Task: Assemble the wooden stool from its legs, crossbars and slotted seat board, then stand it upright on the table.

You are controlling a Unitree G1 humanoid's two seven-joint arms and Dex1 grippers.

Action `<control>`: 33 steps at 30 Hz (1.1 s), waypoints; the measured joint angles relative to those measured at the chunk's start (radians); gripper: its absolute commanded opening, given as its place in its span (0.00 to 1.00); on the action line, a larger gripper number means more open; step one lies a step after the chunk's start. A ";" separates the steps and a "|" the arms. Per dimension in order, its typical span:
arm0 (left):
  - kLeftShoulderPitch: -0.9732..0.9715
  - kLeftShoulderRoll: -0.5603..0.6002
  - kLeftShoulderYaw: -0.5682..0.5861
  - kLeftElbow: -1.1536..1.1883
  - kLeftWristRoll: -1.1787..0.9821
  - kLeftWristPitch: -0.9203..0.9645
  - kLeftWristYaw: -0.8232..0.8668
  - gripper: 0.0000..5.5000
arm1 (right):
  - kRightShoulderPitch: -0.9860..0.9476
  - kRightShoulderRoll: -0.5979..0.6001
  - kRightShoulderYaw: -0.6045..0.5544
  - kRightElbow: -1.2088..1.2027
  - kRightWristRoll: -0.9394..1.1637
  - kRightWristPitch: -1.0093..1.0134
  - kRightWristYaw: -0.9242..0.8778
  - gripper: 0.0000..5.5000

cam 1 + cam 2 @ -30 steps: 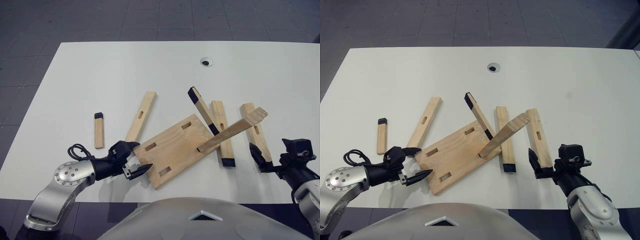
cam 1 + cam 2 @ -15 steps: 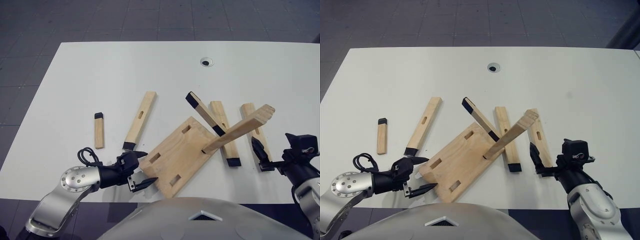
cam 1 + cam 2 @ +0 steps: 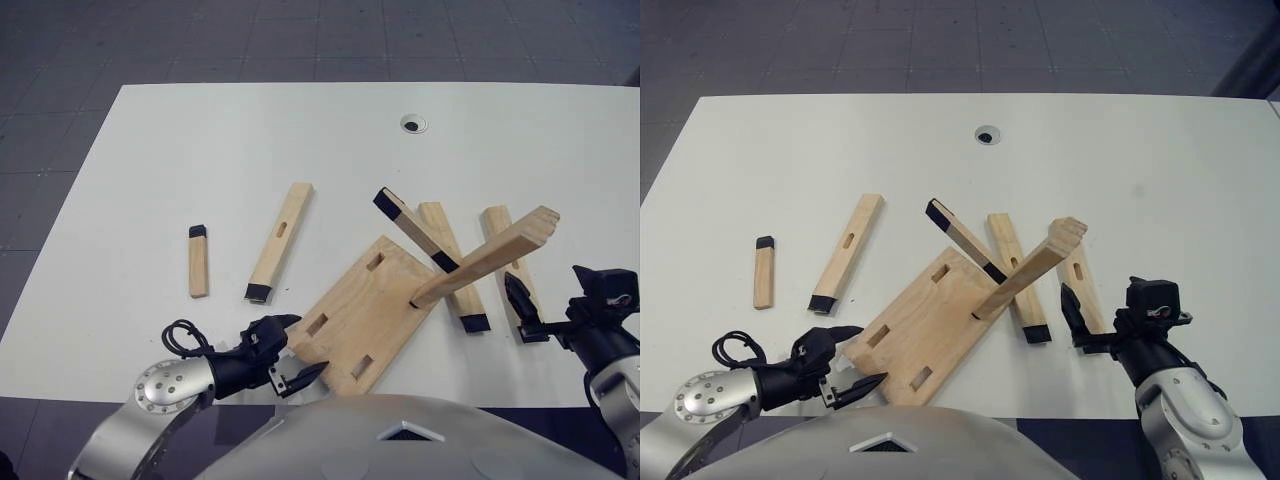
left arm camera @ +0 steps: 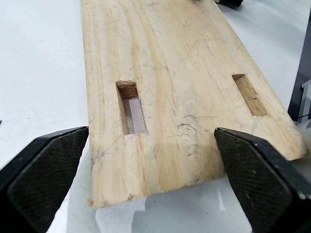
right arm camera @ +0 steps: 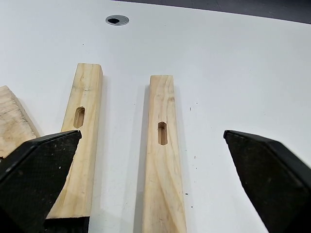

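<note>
1. State: the seat board lies flat on the desk, with its near corner close to the front edge. One leg stands tilted in a far slot. A black-tipped crossbar leans at the far corner; whether it is seated cannot be told.
2. Left gripper: fingers apart, bracketing the board's near end, clamped on nothing.
3. Right gripper: fingers wide apart over the rightmost flat leg, beside another flat leg.
4. Unused parts: a slotted leg and a short crossbar lie well to the left.
5. Hazard: pulling the board nearer is likely to carry its corner over the desk edge.
6. Hazard: a sudden shift or twist of the board may lever the tilted leg out of its slot, toppling it onto the flat legs.
7. Hazard: closing on the board's wide end may exceed the finger span, so the grip could slip.
</note>
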 measured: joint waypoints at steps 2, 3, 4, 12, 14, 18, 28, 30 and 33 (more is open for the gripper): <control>0.010 -0.018 -0.037 -0.035 0.032 0.017 0.060 0.86 | -0.002 0.001 0.000 -0.004 0.001 0.000 -0.001 0.99; 0.014 -0.026 -0.052 -0.044 0.042 0.023 0.083 0.86 | -0.004 0.001 0.000 -0.004 0.001 0.000 -0.002 0.99; 0.018 -0.040 -0.069 -0.054 0.055 0.028 0.110 0.86 | -0.005 0.002 0.000 -0.005 0.001 0.000 -0.003 0.99; 0.035 -0.118 -0.219 -0.070 0.148 0.017 0.239 0.86 | -0.017 0.006 0.000 -0.007 0.002 0.000 -0.007 0.99; 0.042 -0.150 -0.240 -0.062 0.152 0.014 0.274 0.86 | -0.021 0.007 -0.001 -0.008 0.004 0.000 -0.007 0.99; 0.046 -0.279 -0.258 -0.019 0.130 0.035 0.358 0.86 | -0.034 0.007 -0.010 -0.009 0.015 0.000 -0.008 0.99; 0.028 -0.483 -0.196 0.053 0.100 0.044 0.487 0.86 | -0.041 0.007 -0.026 -0.024 0.023 0.001 -0.009 0.99; 0.027 -0.490 -0.184 0.053 0.109 0.040 0.496 0.86 | -0.041 0.007 -0.026 -0.026 0.023 0.001 -0.009 0.99; 0.017 -0.526 -0.149 0.057 0.132 0.035 0.559 0.86 | -0.042 0.007 -0.026 -0.027 0.023 0.002 -0.010 0.99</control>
